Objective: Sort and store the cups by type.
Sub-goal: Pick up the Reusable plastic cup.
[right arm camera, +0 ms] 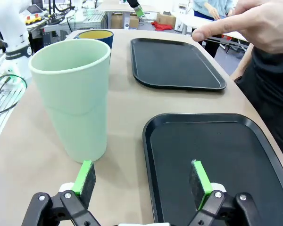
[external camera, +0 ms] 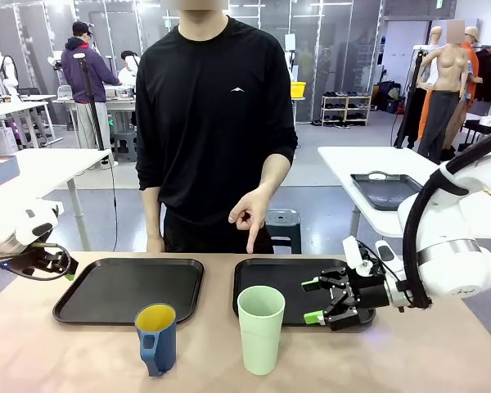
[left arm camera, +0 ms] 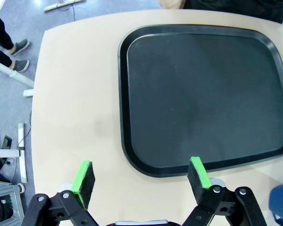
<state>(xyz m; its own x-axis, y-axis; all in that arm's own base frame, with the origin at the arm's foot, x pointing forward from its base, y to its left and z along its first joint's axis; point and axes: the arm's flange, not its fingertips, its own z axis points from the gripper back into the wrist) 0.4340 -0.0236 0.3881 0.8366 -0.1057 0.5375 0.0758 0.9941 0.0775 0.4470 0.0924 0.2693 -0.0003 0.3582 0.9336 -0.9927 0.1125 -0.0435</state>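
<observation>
So the right gripper point(external camera: 313, 300) point(right arm camera: 142, 176) has its green-padded fingers spread wide with nothing between them. It hangs over the near right part of the black rectangular plastic tray on the right point(external camera: 266, 272) point(right arm camera: 217, 155). Just past its fingertips, toward the robot's left, the tall pale mint-green plastic tumbler point(external camera: 260, 329) point(right arm camera: 73, 99) stands upright on the tan table point(external camera: 65, 360), right by that tray's near edge but off it. The right wrist view makes that clear, and it also catches the short dark blue mug with yellow inside point(external camera: 156, 337) point(right arm camera: 96, 35) peeking out behind the tumbler. The front view adds that the mug's handle faces the robot and the person's hand point(external camera: 250, 214) point(right arm camera: 254, 23) points a finger down toward the right tray. The left gripper point(external camera: 65, 268) point(left arm camera: 140, 175) is spread open too, well apart from both cups. Its wrist view puts it at a corner of the second black tray point(external camera: 131, 288) point(left arm camera: 203, 94).
</observation>
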